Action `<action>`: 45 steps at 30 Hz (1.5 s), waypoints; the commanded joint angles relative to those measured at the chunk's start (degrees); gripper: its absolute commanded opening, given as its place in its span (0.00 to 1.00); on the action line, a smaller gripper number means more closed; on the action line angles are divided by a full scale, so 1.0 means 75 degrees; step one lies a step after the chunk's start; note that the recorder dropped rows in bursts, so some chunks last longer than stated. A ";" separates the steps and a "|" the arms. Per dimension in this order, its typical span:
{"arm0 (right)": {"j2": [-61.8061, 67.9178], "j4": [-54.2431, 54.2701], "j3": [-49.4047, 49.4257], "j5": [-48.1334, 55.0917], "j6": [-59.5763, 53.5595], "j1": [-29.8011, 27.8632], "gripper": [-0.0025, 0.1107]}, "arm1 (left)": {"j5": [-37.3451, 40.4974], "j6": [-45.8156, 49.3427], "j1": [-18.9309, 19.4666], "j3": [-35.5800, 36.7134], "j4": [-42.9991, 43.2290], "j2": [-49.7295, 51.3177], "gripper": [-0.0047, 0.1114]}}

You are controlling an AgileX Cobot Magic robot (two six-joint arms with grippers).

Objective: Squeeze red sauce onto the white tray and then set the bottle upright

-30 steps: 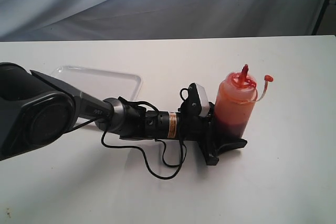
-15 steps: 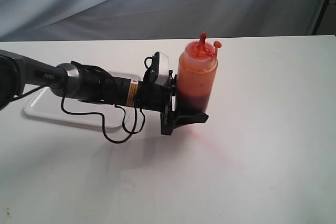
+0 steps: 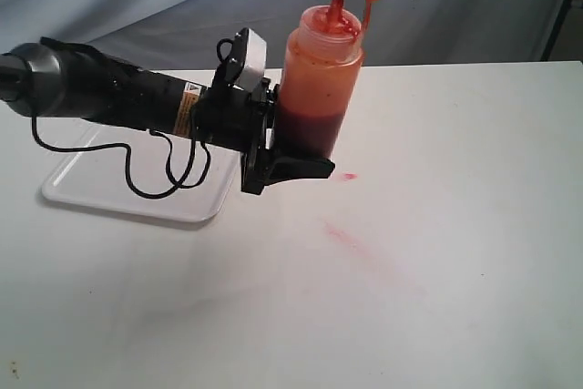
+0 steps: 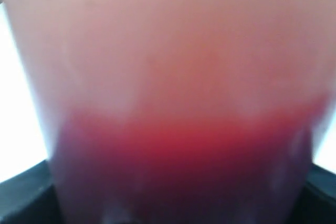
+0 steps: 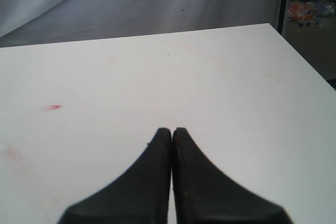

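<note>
Jaws of the left gripper clamp the bottle nearly upright — those of the right gripper touch, empty.

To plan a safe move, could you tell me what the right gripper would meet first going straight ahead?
The way looks free: only bare table ahead of the right gripper, then the curtain; depth is unclear.
</note>
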 commanded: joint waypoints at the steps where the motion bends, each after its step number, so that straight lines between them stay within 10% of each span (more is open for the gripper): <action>1: -0.0010 0.0017 0.0026 -0.0041 0.0018 -0.0013 0.02 | 0.1813 -0.0384 0.0071 0.0766 -0.0308 -0.0953 0.04; 16: -0.0010 0.0017 0.0026 -0.0041 0.0018 -0.0013 0.02 | 0.2802 -0.0688 0.1768 0.2164 -0.0708 -0.2774 0.04; 26: -0.0010 0.0017 0.0026 -0.0041 0.0018 -0.0013 0.02 | 0.4832 -0.0784 0.1899 0.2670 -0.0323 -0.3346 0.04; 45: -0.0010 -0.0028 0.0026 -0.0041 0.0018 -0.0013 0.02 | 0.4810 -0.0828 0.1899 0.2742 -0.0323 -0.3361 0.04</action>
